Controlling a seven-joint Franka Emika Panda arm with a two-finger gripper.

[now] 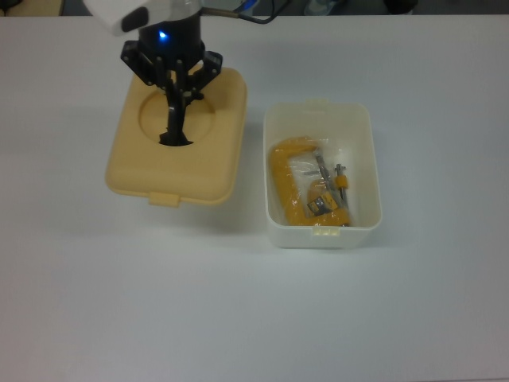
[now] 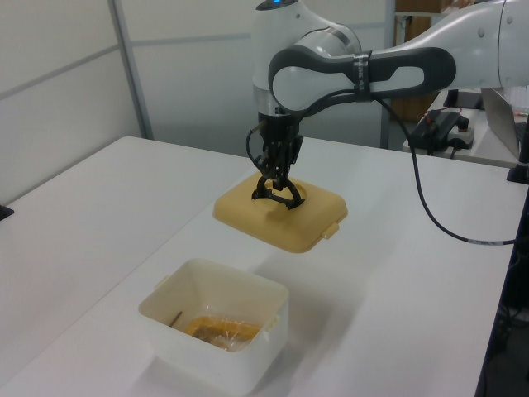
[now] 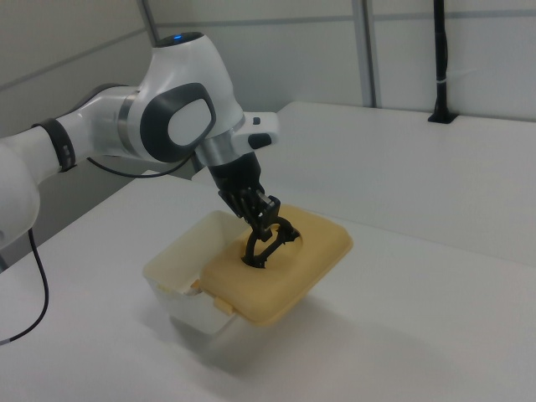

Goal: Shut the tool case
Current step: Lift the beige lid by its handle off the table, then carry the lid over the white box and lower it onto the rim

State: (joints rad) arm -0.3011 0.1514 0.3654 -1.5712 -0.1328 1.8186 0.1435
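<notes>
The tan lid (image 1: 179,151) (image 2: 281,215) (image 3: 280,264) hangs in the air, lifted off the table and slightly tilted. My gripper (image 1: 175,107) (image 2: 277,178) (image 3: 264,230) is shut on the lid's black handle (image 1: 174,135) (image 2: 278,195) (image 3: 261,248) inside its round recess. The white translucent tool case (image 1: 322,175) (image 2: 215,331) (image 3: 172,268) stands open on the table, to the lid's right in the top view. A yellow clamp (image 1: 298,187) (image 2: 216,331) lies inside it. In the right view the lid hides part of the case.
A black cable (image 2: 430,215) trails from the arm down to the white table (image 1: 318,318). The table's edge lies along the left view's right side. Wall panels stand behind the table in both side views.
</notes>
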